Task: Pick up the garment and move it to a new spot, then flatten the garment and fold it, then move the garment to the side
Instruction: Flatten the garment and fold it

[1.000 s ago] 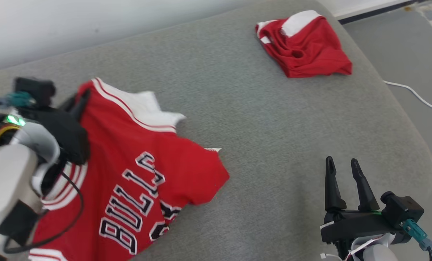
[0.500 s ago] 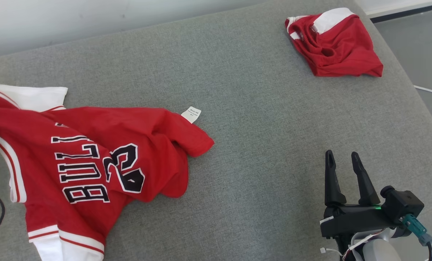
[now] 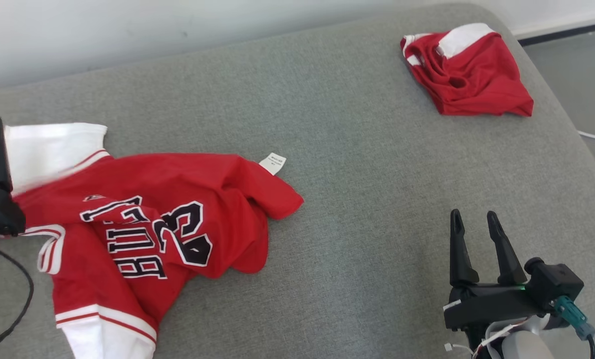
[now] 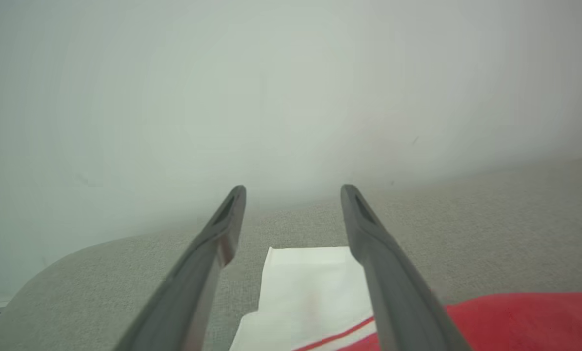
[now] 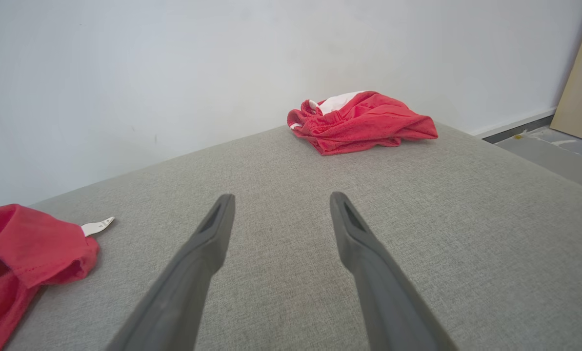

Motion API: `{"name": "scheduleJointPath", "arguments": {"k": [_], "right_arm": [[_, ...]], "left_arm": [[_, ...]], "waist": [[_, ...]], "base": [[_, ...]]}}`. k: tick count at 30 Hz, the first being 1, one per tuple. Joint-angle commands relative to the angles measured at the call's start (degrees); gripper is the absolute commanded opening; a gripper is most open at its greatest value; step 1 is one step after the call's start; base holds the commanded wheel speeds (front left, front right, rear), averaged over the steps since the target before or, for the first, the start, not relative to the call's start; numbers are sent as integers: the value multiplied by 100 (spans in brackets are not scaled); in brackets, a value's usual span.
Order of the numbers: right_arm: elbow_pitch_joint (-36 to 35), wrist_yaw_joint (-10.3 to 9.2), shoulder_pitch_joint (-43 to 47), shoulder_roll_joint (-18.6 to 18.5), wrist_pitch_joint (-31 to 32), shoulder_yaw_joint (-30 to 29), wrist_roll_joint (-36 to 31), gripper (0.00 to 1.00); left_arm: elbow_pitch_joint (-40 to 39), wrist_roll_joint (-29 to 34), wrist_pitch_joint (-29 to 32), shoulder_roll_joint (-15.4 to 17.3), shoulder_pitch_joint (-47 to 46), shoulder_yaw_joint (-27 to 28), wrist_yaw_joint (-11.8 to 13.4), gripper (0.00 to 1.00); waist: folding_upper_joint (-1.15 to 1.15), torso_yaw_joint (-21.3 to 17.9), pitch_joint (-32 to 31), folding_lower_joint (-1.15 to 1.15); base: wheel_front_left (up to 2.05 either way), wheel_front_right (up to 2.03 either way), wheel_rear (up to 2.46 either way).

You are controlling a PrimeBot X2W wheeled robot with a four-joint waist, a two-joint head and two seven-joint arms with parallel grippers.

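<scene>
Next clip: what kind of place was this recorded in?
Probably an indoor room, home or lab I cannot tell: a wide grey upholstered surface, like a bed or sofa seat, against a plain white wall, with a red jersey and a second red garment lying on it.

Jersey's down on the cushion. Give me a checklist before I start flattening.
1. Left gripper open, gripping nothing: ok.
2. Right gripper open, empty, over bare cushion: ok.
3. Jersey lying flat: not ok, bunched and folded over itself.
4. Whole jersey on cushion: cannot tell, its lower end runs off the head view.
5. Other red garment apart from jersey: ok, at the far right corner.
</scene>
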Motion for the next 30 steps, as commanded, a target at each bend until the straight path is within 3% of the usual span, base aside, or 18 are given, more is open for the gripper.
{"name": "scheduleJointPath", "arguments": {"k": [1,13,19,30], "right_arm": [[12,-14,85,15,1,-12,-46,100],[29,-14,342,15,1,-81,-63,100],[52,-14,424,13,1,-114,-103,100],[51,-14,485,13,1,-131,-174,100]], "left_arm": [[-71,12,-37,-23,11,38,-3,100],[-1411,116,-67,-260,946,619,239,100],[-2108,183,-69,-497,1921,884,473,100],[-2790,304,-58,-1142,3305,569,661,100]], "waist": [[0,161,-174,0],[0,792,-483,0],[0,1080,-595,0],[0,1440,-641,0]], "base": [[0,0,0],[0,0,0],[0,0,0],[0,0,0]]}}
